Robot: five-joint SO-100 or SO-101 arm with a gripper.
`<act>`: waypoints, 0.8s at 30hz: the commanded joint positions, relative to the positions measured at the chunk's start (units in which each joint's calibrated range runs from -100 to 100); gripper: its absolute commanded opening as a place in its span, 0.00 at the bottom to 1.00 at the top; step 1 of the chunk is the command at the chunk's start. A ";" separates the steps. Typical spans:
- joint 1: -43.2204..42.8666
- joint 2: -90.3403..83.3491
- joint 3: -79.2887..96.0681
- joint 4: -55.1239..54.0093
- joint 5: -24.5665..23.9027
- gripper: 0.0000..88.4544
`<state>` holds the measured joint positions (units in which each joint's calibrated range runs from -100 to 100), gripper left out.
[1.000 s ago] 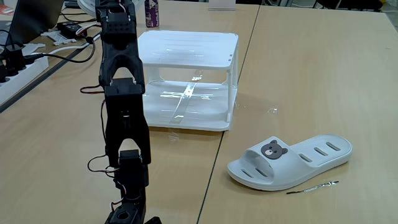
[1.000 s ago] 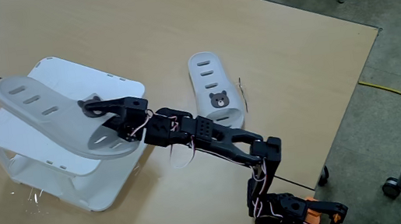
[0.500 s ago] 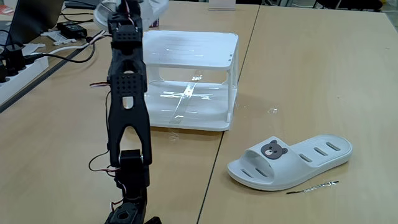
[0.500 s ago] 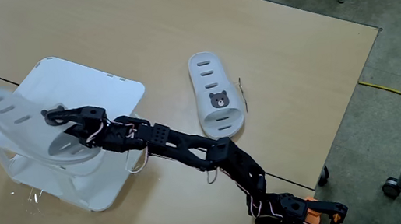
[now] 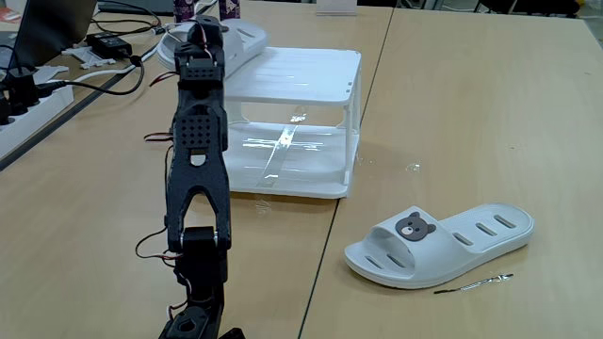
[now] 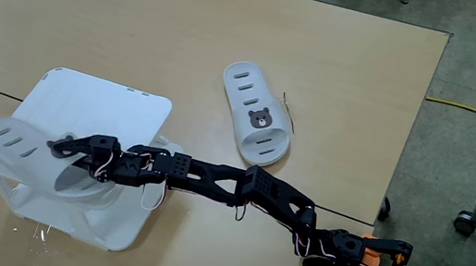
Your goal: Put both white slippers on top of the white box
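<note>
Here, the end effector (image 6: 67, 148) was pinching the strap of one white slipper (image 6: 22, 156), holding it low over the left edge of the white box (image 6: 98, 101) as the high fixed view showed it. In the low fixed view the end effector (image 5: 203, 28) sat at the box's (image 5: 301, 75) far left corner, the carried slipper (image 5: 240, 40) overhanging that corner. Whether the sole already touched the ribbed top could not be told.

To finish the placement well, the arm would probably need to shift the slipper further inward so that most of its sole rests on the top before the fingers part; released where it hung, it looked likely to tip off the edge. It should also be set to one side, leaving room for its partner.

Counted across both views: two slippers, one gripped and the second slipper (image 6: 257, 116) lying sole-down on the table (image 6: 327, 36), well apart from the box, bear face up; one box; one arm. A thin metal pin (image 5: 476, 282) lay just beside the second slipper (image 5: 438, 243) in the low view.
</note>
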<state>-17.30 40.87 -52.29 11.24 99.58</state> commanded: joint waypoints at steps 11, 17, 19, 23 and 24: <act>1.68 -0.10 -7.20 -0.37 0.42 0.01; 3.73 1.67 -7.20 -0.37 0.42 0.01; 5.05 1.67 -6.93 -0.29 0.42 0.01; 5.05 1.67 -6.84 -0.29 0.42 0.01; 5.05 1.67 -6.84 -0.29 0.42 0.01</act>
<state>-13.71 44.41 -54.18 11.16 99.58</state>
